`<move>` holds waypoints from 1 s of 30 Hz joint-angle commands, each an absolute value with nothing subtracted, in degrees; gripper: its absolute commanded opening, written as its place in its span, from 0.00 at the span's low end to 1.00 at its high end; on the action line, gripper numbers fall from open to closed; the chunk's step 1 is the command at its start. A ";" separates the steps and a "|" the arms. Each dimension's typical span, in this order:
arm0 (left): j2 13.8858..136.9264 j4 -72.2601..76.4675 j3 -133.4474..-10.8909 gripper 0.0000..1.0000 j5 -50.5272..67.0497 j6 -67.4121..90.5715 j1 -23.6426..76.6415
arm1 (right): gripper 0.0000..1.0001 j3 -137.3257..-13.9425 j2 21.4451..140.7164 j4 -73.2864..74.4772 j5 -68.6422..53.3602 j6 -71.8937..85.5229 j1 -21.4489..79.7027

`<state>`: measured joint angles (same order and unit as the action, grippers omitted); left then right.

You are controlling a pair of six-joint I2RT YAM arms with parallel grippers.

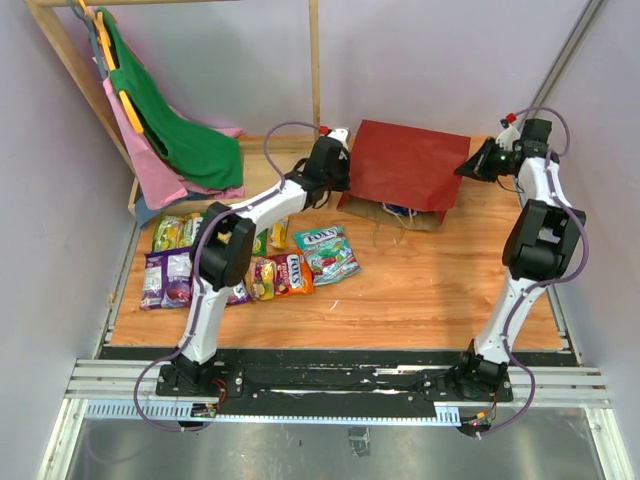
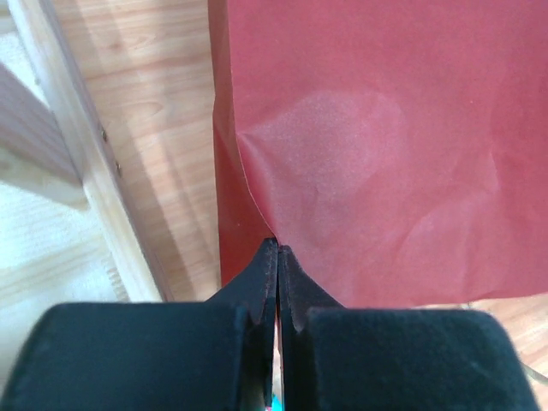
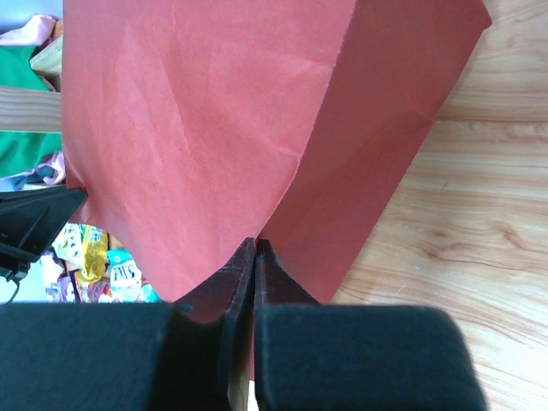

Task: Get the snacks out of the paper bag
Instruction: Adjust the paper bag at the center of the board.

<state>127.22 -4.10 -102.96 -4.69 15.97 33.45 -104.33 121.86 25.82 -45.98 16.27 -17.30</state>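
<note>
Left tool (image 2: 277,248) is pressed together, and we see it pinching the left corner fold of the paper bag (image 1: 405,165). Right tool (image 3: 255,244) is also pressed together, pinching the bag's right corner. The bag sits at the far middle of the worktop (image 1: 440,290), dark red side up, its closed end raised between both tools and its mouth down toward the near side. Candy packets (image 1: 250,265) lie spread on the left part, apart from the bag and close around the left arm. A wooden frame rail (image 2: 86,171) runs just beside the left tool. We see bare wood in front of the bag and right of the packets. Green and pink cloths (image 1: 180,135) hang at the far left.
</note>
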 commanded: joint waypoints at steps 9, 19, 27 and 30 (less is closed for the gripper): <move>108.89 5.30 -83.07 0.00 -1.54 24.41 33.27 | 0.01 -111.24 125.92 26.47 -48.08 15.67 -12.23; 106.61 8.35 -78.29 0.00 -2.09 26.88 33.31 | 0.11 -129.15 137.29 30.42 -49.30 18.25 -8.44; 104.25 12.22 -75.22 0.00 -4.95 27.62 36.27 | 0.55 -134.88 139.77 32.44 -49.31 18.56 -7.73; 103.69 12.54 -75.26 0.00 -6.10 27.72 38.29 | 0.69 -134.10 137.82 32.41 -48.42 18.14 -7.82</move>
<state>107.26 9.28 -75.48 -4.62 27.49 35.42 -132.53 140.05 31.83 -48.25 18.41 -8.60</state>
